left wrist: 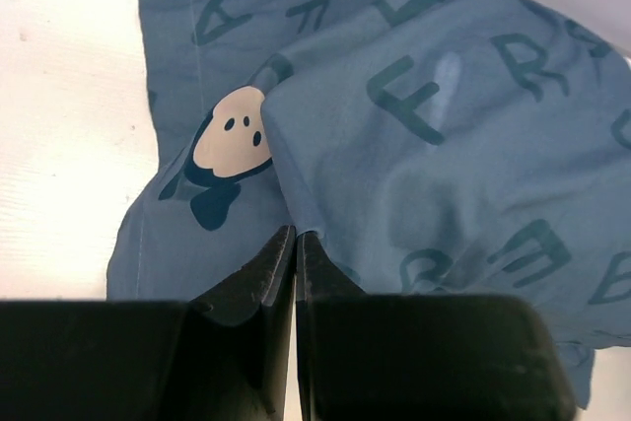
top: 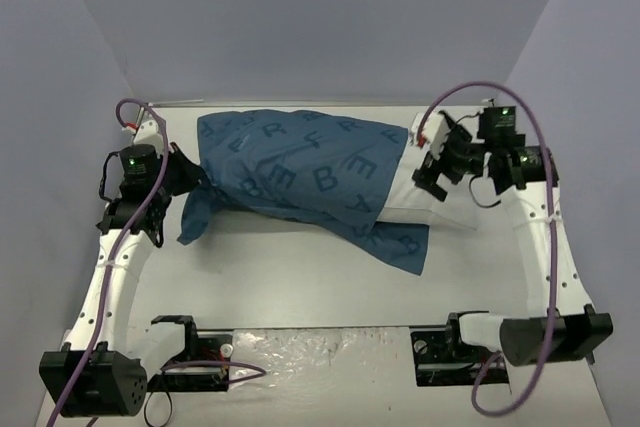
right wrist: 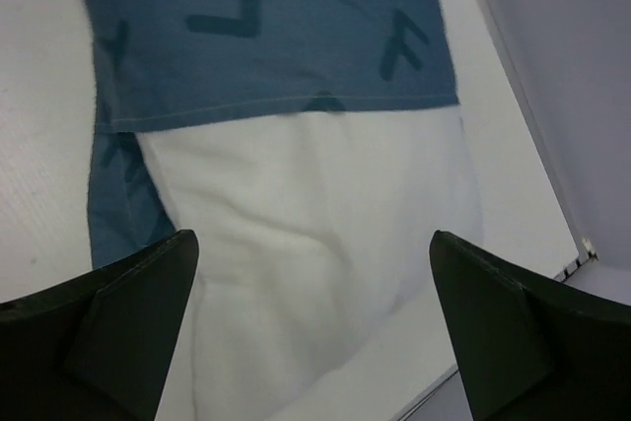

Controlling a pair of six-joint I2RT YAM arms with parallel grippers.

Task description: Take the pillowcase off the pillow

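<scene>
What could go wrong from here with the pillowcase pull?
1. The left gripper pinches only a thin fold of the pillowcase; it may slip free under pull.
2. The right gripper is open around the bare end of the pillow; unless it clamps, the pillow may drag along.

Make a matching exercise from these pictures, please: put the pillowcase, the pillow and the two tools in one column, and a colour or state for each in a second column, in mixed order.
Column one:
1. pillowcase
2. pillow
3. left tool
4. right tool

Column two:
A. open wide
B. white, partly uncovered
C. shut on blue fabric
D. dark blue, printed with letters

Pairs: 1-D, 2-B, 3-C, 4-A
</scene>
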